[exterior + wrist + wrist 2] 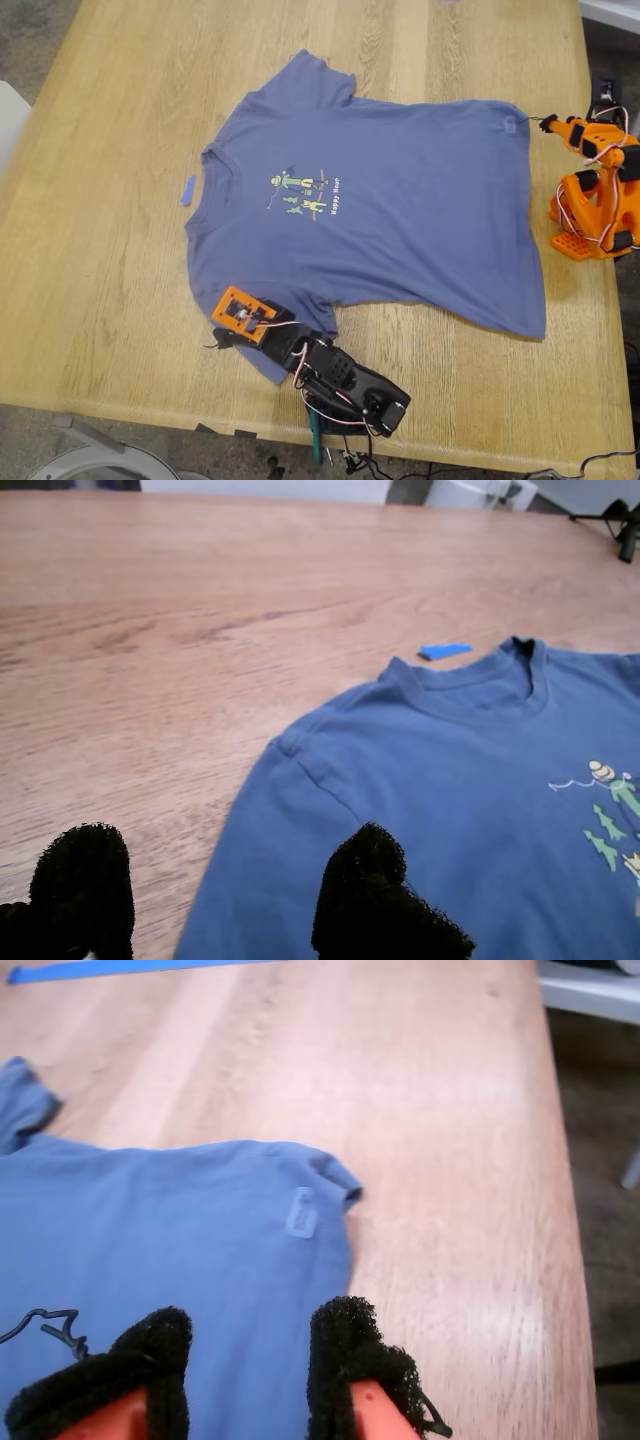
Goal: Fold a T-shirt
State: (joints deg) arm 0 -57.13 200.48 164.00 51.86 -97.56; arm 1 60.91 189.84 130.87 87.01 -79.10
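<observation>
1. My first claw [225,900]: jaws parted, nothing held. One black padded fingertip [372,895] is seen over the sleeve of the T-shirt [450,810]; the other is over bare wood. Contact with the fabric cannot be confirmed.
2. In the exterior view this claw [232,325] is found at the sleeve nearest the bottom edge, on a black-and-orange arm [340,375] reaching in from the bottom of that view.
3. My second claw [245,1375]: jaws parted, nothing gripped. Both black foam pads [345,1360] are seen above the shirt hem area, near the hem corner.
4. In the exterior view the second claw [545,122] is placed at the hem corner toward the exterior view's upper right, on an orange arm [595,195] at that view's right edge.
5. T-shirt [400,210]: slate-blue, spread flat and unfolded on the tabletop [120,230], print side up, collar toward the exterior view's left, hem toward its right.
6. A small green-yellow figure print [303,192] is seen on the chest; its small text cannot be made out for certain.
7. A small blue tape scrap [188,190] lies on the wood just beside the collar, not touching it.
8. A strip of blue tape [120,968] is seen on the tabletop well apart from the shirt in the second wrist view.
</observation>
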